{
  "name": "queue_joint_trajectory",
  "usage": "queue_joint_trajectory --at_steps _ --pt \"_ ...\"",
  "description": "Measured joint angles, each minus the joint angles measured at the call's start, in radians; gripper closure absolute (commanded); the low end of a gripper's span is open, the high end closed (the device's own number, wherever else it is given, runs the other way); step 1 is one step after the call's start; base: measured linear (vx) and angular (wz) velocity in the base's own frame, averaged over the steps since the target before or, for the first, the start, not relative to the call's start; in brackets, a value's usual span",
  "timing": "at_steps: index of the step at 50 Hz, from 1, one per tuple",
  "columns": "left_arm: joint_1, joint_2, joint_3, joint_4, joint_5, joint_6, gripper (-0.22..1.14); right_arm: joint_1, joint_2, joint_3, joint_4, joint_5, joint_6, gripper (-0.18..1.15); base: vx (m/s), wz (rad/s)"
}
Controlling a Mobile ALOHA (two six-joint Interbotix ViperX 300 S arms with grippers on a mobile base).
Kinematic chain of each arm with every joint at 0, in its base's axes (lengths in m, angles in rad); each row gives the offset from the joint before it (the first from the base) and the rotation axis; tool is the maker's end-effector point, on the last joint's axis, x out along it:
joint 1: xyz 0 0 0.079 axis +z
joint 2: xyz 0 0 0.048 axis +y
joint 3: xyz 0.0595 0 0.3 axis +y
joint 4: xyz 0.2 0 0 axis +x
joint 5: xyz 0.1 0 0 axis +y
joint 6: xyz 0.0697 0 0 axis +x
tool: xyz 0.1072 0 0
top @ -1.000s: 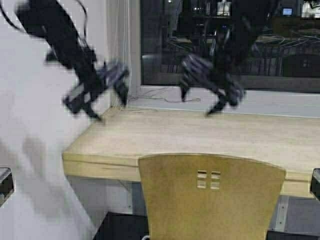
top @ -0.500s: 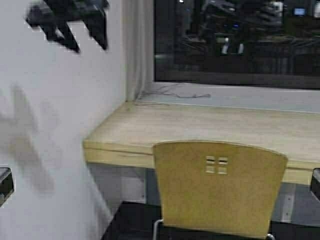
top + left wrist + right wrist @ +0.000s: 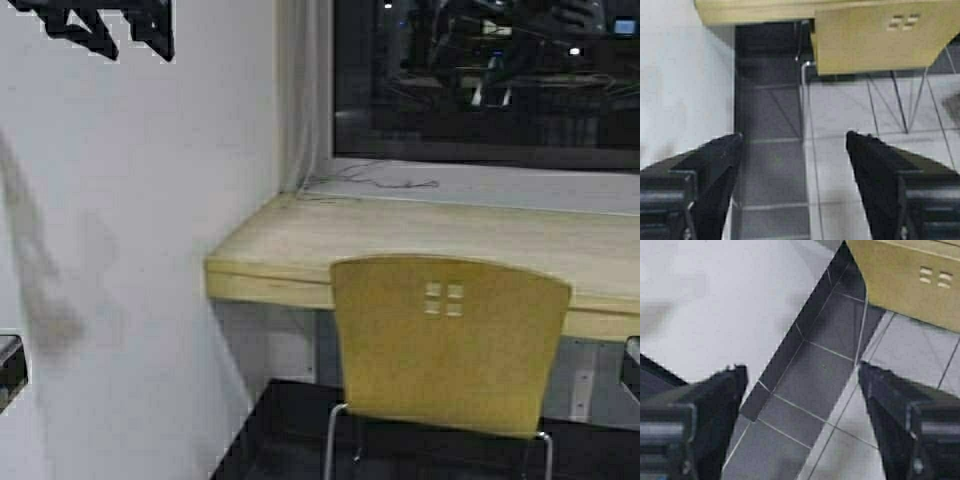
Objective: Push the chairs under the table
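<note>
High view: the left gripper (image 3: 105,25) is seen raised at the upper left against the white wall (image 3: 130,250); the chair (image 3: 448,340) is placed well below it and to its right, its back against the front edge of the table (image 3: 290,240). Left wrist view: the left gripper's fingers (image 3: 715,165) are spread apart with nothing between them. The right gripper (image 3: 802,390) is likewise held wide apart, gripping nothing, with the chair ahead of it over the tiled floor (image 3: 815,375).
</note>
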Motion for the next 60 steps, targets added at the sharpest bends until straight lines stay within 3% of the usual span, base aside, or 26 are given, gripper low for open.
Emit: queue_joint_trajectory --at_steps 21,40,60 --pt "0.008 0.077 -0.006 0.0 -0.083 0.002 -0.03 -0.011 -0.003 0.014 0.002 -0.032 0.043 -0.01 -0.28 0.32" --pt "0.005 -0.008 -0.006 -0.011 -0.061 -0.025 -0.03 -0.025 0.017 0.015 -0.008 -0.043 0.038 -0.01 -0.29 0.19" --pt "0.011 0.037 -0.009 -0.012 -0.094 -0.017 -0.03 -0.029 -0.017 0.011 -0.008 -0.037 0.052 -0.01 -0.33 0.33"
